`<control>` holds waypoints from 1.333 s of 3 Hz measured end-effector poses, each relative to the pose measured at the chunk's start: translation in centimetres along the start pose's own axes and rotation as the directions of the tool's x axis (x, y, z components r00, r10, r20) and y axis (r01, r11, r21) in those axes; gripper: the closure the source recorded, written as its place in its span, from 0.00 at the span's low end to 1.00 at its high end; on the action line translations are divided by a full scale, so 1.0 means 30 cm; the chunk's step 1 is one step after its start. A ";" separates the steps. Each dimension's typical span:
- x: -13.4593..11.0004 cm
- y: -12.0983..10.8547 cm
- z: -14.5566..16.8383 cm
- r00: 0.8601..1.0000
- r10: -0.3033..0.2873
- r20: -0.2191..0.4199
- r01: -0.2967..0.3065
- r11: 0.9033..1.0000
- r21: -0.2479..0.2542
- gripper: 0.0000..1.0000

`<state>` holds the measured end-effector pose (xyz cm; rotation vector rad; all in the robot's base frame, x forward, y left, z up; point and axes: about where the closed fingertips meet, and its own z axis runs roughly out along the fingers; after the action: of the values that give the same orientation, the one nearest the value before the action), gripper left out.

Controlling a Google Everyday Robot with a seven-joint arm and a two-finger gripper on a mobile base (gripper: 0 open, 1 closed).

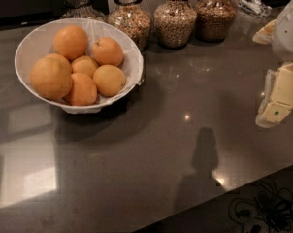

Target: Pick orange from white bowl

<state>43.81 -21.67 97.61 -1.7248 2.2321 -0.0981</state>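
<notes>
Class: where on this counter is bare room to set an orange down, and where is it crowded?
Bare counter lies between the white bowl and the gripper at the picture's right edge, and along the front. Crowded: the back row of glass jars, and the bowl, full of oranges.

Open counter between gripper and bowl; jars closed off the rear.

The pale cream gripper hung at the right edge, well apart from the wide, shallow white bowl at the left, with bare dark glossy grey countertop between them. Four round glass jars of grains lined the back, the left ones just behind the bowl. The largest matte orange lay front-left in the bowl, uncovered on top, with smaller oranges crowding its right and rear.
</notes>
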 end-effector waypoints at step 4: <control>-0.358 -0.077 0.124 0.965 -0.093 0.247 0.096 0.995 -0.001 0.00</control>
<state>49.42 -11.54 96.89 -1.7441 1.9765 0.1047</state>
